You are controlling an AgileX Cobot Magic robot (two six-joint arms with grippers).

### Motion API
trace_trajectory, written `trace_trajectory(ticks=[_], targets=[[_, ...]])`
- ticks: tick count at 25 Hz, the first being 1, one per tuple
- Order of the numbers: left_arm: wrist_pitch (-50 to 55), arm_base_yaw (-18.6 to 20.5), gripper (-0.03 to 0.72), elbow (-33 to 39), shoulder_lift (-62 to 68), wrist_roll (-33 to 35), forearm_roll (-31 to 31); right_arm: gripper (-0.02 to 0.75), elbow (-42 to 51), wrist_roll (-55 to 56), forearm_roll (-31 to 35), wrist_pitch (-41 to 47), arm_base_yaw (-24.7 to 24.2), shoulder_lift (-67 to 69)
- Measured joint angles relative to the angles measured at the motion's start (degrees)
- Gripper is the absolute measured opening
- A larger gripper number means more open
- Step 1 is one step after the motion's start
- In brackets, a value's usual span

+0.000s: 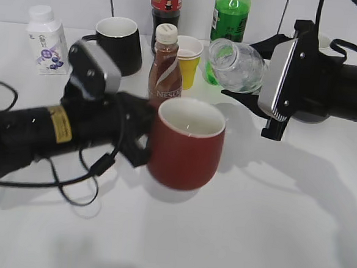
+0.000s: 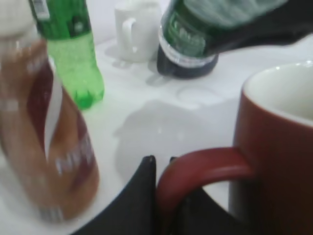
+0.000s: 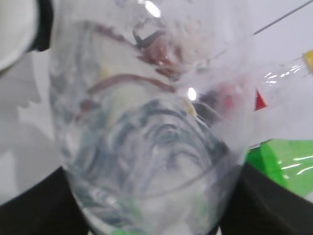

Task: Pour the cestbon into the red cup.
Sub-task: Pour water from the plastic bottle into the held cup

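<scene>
Cestbon [image 1: 237, 66] tipped, mouth just above-right of red cup [image 1: 187, 144].
Right gripper [image 1: 255, 84] clamps bottle; left gripper [image 2: 164, 188] pinches cup handle, raising it for pour.

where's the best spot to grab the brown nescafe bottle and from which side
Grip the brown Nescafe bottle around its upper body just under the cream cap, coming from above. It stands upright and is crowded: the red cup held by the left gripper sits in front, with the black mug and yellow cup behind, so side approaches look blocked.
</scene>
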Motion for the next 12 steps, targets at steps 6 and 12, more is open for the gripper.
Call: trace_trajectory(ticks=[6, 12], targets=[[0.7, -0.1, 0.041, -3.8, 0.1, -0.1, 1.1, 0.48, -0.2, -8.4, 2.7, 0.0, 0.0, 0.0], [2.1, -0.1, 0.041, -3.8, -0.2, -0.1, 4.9, 0.48, -0.3, -16.7, 6.3, 0.0, 0.0, 0.0]])
